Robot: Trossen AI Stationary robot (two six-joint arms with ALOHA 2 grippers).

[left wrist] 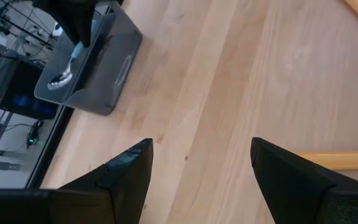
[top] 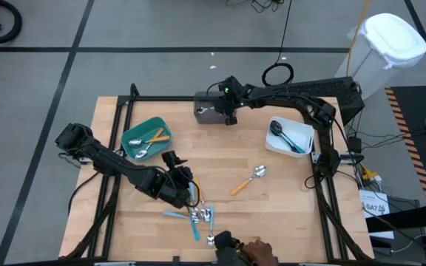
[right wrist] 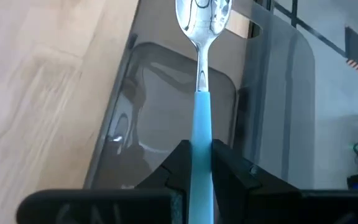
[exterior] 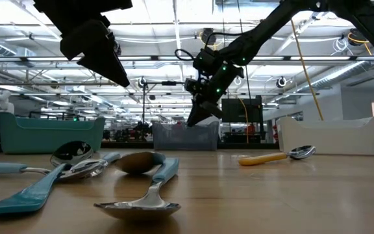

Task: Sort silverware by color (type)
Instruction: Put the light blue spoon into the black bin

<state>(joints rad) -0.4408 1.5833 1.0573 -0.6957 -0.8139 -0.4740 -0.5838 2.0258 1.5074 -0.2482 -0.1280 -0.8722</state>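
Note:
My right gripper (top: 230, 114) hangs over the grey bin (top: 211, 111) at the table's far edge, shut on a blue-handled silver spoon (right wrist: 202, 74). My left gripper (left wrist: 201, 162) is open above bare wood near the table's middle left, its fingers (top: 174, 161) holding nothing. Several blue-handled pieces of silverware (top: 198, 216) lie in a heap near the front edge. An orange-handled spoon (top: 248, 179) lies flat on the table right of centre. My right gripper pinches the spoon's blue handle (right wrist: 202, 140) between its two fingers. The fingers slant down from the table's right side and lie along the handle. The spoon sticks out ahead of the fingers, silver bowl (right wrist: 204, 15) lowest, over the grey bin's opening (left wrist: 95, 65).
A teal bin (top: 145, 138) at the left holds orange-handled pieces. A white bin (top: 291, 137) at the right holds a black spoon with a blue handle. A person's hand (top: 254, 251) reaches in at the front edge. Bare wood lies between the bins.

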